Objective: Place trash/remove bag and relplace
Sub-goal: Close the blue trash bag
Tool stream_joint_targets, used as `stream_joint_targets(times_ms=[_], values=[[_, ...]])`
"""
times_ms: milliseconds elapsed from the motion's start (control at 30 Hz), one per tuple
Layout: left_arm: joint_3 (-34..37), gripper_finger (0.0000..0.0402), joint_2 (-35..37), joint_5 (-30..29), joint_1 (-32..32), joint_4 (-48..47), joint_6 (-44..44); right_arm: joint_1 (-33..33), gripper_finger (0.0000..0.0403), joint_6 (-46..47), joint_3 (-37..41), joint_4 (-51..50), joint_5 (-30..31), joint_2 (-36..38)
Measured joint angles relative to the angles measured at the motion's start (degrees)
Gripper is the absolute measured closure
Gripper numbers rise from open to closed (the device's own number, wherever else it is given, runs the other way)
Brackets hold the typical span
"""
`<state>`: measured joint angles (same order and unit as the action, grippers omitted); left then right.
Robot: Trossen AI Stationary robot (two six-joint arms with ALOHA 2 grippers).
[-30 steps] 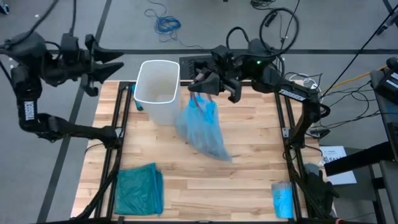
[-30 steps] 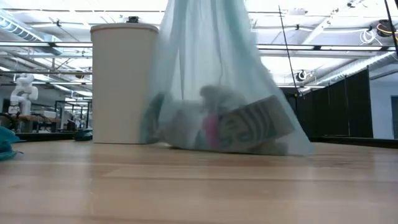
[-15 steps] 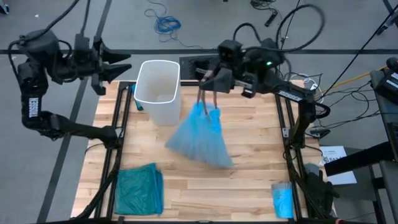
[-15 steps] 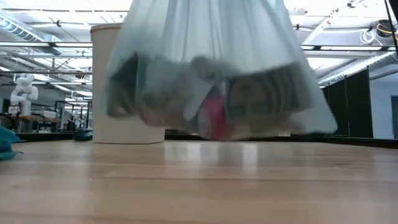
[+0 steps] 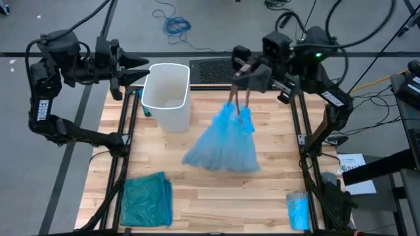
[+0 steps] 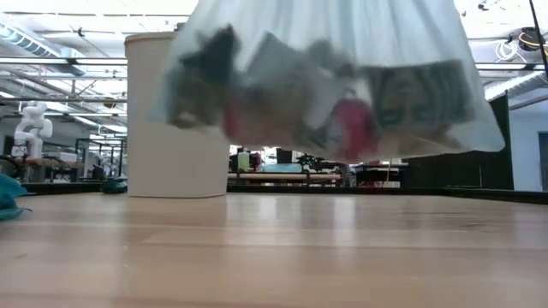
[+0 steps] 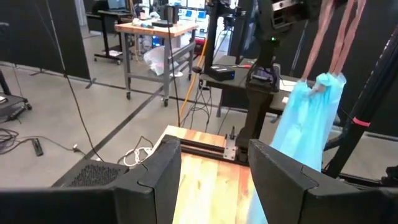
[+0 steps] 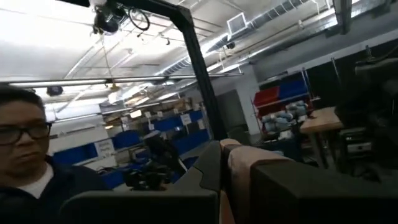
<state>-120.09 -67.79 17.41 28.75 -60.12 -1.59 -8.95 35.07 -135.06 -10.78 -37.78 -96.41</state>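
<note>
Hanging from the right gripper (image 5: 241,73), jaws clamped on its drawstrings, the bag (image 5: 223,144) could tear. Left gripper (image 5: 138,69), jaws apart, waits at ten o'clock.

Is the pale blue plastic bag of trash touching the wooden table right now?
Apart. The low view shows the pale blue plastic bag hanging clear of the wooden table, the room showing through the gap beneath it.
</note>
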Motion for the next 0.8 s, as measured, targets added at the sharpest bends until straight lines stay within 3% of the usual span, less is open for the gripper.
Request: stream_joint_targets(times_ms=[133, 333, 800], values=[[0.00, 0.0220, -0.06, 0.02, -0.02, -0.03, 0.54, -0.07, 0.0403, -3.77, 0.08, -6.01, 3.86, 1.15], [1.68, 0.0220, -0.11, 0.00, 0.00, -0.01, 0.55, -0.49, 0.0403, -13.68, 0.11, -24.55, 21.77, 3.40], [8.66, 0.0220, -2.36, 1.76, -0.02, 1.46, 0.53, -1.22, 0.0403, -15.02, 0.13, -25.10, 22.73, 2.94]])
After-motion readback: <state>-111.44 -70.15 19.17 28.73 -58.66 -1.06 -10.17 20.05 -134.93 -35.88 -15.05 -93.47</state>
